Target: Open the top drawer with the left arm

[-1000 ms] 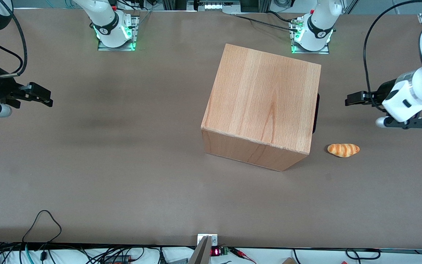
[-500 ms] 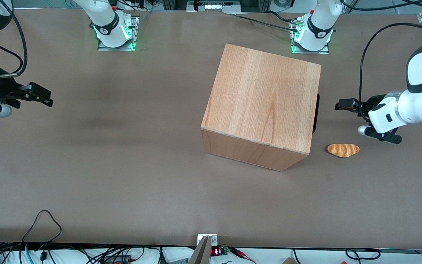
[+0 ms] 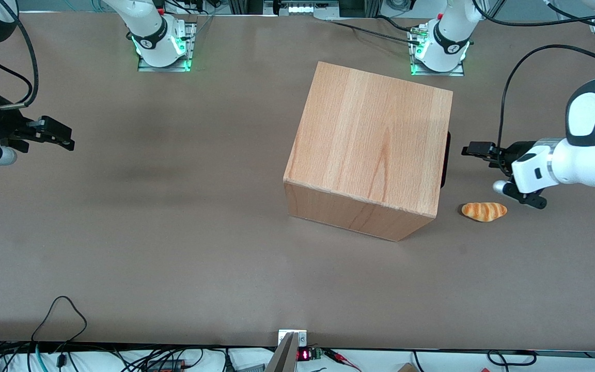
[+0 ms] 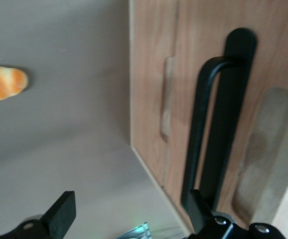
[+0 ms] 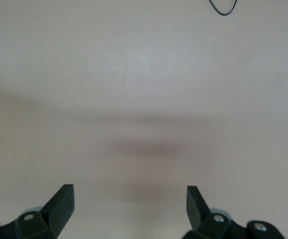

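The cabinet (image 3: 370, 155) stands on the brown worktop (image 3: 173, 232), and everything here is placed from it. Its front faces the working arm's end of the worktop, so from the front camera only a thin black edge of the handle (image 3: 445, 160) shows beside the cabinet's top; the top drawer (image 4: 218, 99) sits shut, flush in that front. The left arm (image 3: 581, 155) reaches in level with the handle; its pincer (image 3: 475, 151) hovers near the cabinet's front, apart from it, with bare worktop between; its fingers (image 4: 64, 214) stand wide apart, holding nothing. The black bar handle (image 4: 206, 124) lies straight ahead of the pincer, its long axis running along the drawer front (in the wrist view one finger lines up with the bar's end while the other sits well off the cabinet's corner). My judgement is that the pincer must shift toward the cabinet's front, across the bar, so that the bar falls between the fingers. A small bread roll (image 3: 484, 211) lies beside the cabinet's front corner, nearer the front camera than the pincer.
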